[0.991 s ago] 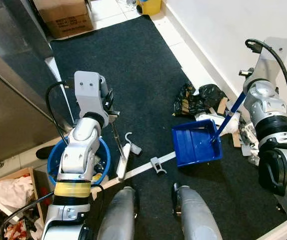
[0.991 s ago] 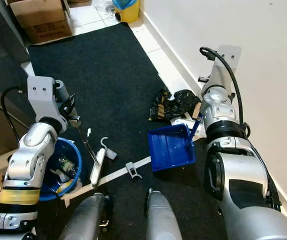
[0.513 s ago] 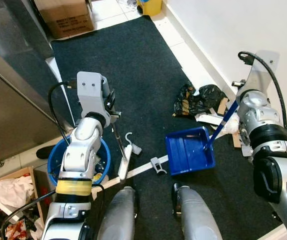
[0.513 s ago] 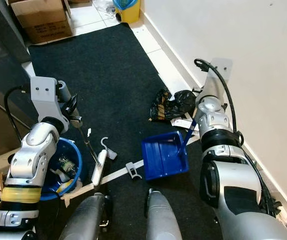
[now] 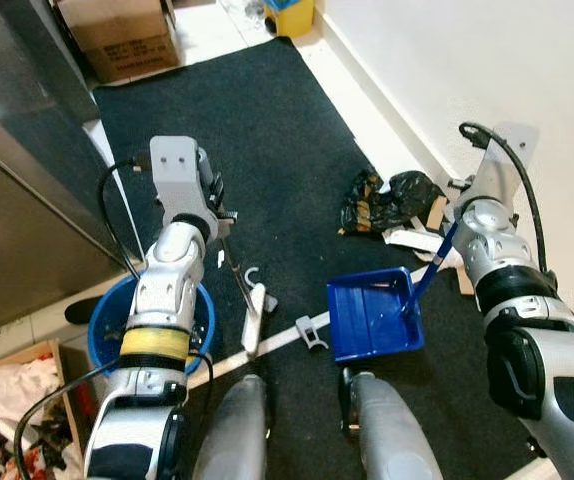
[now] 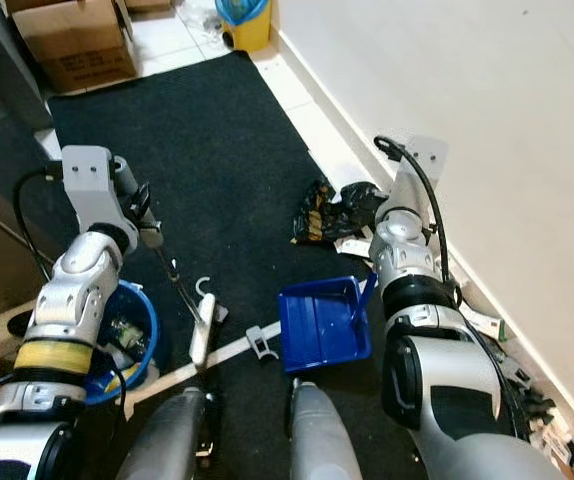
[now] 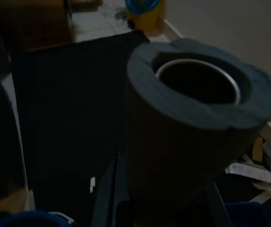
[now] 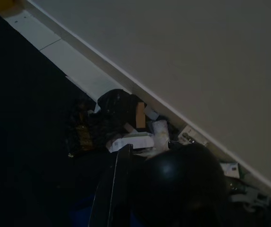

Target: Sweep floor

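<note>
A blue dustpan (image 5: 372,315) lies flat on the black mat (image 5: 267,140), its blue handle (image 5: 433,262) rising to my right gripper (image 5: 454,224), which is shut on it. In the right wrist view the handle's dark round end (image 8: 182,182) sits between the fingers (image 8: 113,189). My left gripper (image 5: 219,222) is shut on the broom's foam-covered handle (image 7: 192,132). The thin shaft (image 5: 235,272) slopes down to the white broom head (image 5: 253,322) on the mat. Black bags (image 5: 385,198) and paper scraps (image 5: 412,240) are heaped against the wall beyond the dustpan.
A blue bucket (image 5: 102,322) with rubbish stands by my left leg. A white strip with a clip (image 5: 307,330) lies across the mat in front of my feet. A steel cabinet (image 5: 17,200) borders the left, the white wall (image 5: 487,70) the right. A cardboard box (image 5: 117,40) and yellow bin (image 5: 292,12) stand ahead.
My right arm has drawn the dustpan left and nearer to my feet, away from the wall. The left arm and broom have barely moved. The camera has shifted slightly.
</note>
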Controlling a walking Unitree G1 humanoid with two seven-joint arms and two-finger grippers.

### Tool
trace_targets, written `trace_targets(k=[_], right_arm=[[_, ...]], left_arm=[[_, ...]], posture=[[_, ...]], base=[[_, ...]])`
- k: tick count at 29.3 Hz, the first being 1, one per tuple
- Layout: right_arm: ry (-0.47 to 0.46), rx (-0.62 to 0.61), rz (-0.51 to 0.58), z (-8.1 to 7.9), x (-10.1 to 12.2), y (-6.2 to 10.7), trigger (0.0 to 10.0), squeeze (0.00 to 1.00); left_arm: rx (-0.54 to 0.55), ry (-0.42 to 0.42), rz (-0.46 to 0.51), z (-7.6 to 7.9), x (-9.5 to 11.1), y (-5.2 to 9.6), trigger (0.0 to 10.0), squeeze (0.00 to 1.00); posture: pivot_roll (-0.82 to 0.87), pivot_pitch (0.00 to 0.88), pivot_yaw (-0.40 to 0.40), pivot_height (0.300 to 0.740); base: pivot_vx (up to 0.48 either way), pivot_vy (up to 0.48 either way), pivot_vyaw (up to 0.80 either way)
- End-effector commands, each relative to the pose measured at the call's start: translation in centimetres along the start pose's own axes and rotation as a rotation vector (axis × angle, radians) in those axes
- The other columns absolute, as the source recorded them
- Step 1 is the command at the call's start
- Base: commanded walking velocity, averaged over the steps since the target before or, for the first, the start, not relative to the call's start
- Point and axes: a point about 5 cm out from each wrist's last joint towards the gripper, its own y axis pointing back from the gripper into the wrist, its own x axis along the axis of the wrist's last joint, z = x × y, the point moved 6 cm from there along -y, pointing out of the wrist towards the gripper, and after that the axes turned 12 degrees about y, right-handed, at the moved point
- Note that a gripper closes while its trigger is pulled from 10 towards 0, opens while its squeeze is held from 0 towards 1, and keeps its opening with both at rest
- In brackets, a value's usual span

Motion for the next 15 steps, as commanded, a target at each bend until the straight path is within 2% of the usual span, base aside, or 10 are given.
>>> trace_targets(k=[1, 5, 8, 9, 11, 15], right_arm=[[-0.059, 0.015, -0.021, -0.3, -0.6, 0.1, 10.0, 0.00], [-0.062, 0.017, -0.013, -0.3, -0.3, 0.1, 10.0, 0.00], [-0.065, 0.019, -0.001, -0.3, -0.1, 0.1, 10.0, 0.00], [-0.065, 0.019, -0.001, -0.3, -0.1, 0.1, 10.0, 0.00], [-0.071, 0.041, 0.005, -1.1, -0.4, 0.4, 10.0, 0.00], [-0.068, 0.079, 0.055, -2.4, -0.2, 0.8, 10.0, 0.00]], left_arm=[[0.027, 0.021, -0.022, -0.1, -1.1, -0.3, 10.0, 0.00], [0.033, 0.053, -0.046, 0.0, -1.9, -0.5, 10.0, 0.00], [0.051, 0.165, -0.079, 0.2, -2.8, -1.0, 10.0, 0.00], [0.051, 0.165, -0.079, 0.2, -2.8, -1.0, 10.0, 0.00], [0.045, 0.220, -0.095, 0.8, -3.1, -1.5, 10.0, 0.00], [0.017, 0.246, -0.093, 2.4, -3.0, -2.2, 10.0, 0.00]], posture=[[0.05, 0.107, -0.022, 0.740], [0.04, 0.105, -0.021, 0.740], [0.03, 0.103, -0.022, 0.740], [0.03, 0.103, -0.022, 0.740], [0.03, 0.103, -0.022, 0.740], [0.02, 0.105, -0.020, 0.740]], base=[[0.000, 0.000, 0.00], [0.000, 0.000, 0.00], [0.000, 0.000, 0.00], [0.000, 0.000, 0.00], [0.000, 0.000, 0.00], [0.000, 0.000, 0.00]])
